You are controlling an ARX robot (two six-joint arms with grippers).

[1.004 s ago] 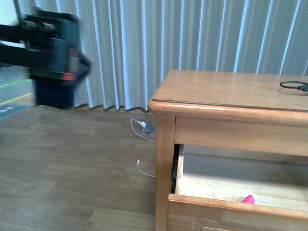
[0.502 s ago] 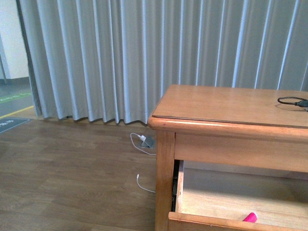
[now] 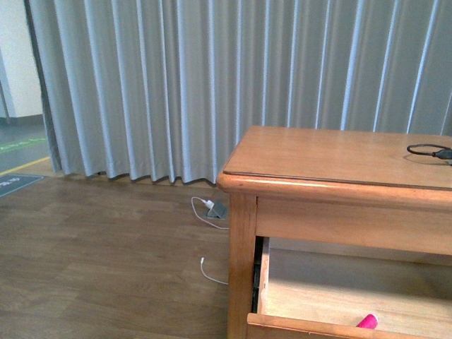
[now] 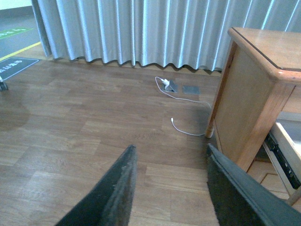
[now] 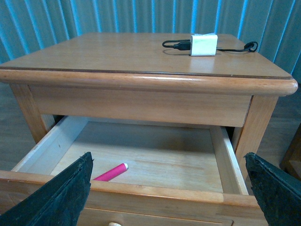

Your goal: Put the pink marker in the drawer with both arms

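The left black parallel-jaw gripper [image 4: 170,147] is spread wide above the brown plank floor [image 4: 70,117], gripping nothing. The short bright-pink marker [image 5: 111,172] is laid inside the open honey-brown wooden drawer [image 5: 225,155] (just behind its front panel). The right black gripper [image 5: 168,160] is likewise spread wide, empty.

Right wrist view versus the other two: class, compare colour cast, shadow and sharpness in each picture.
Right wrist view: curtain looks teal, a blue cast; the drawer is shadowed at the back, the pink marker sharp. Front view: curtain grey, no blur, a bright highlight along the top edge of the chest. Left wrist view: neutral colour, even light, the left gripper dark with little detail.
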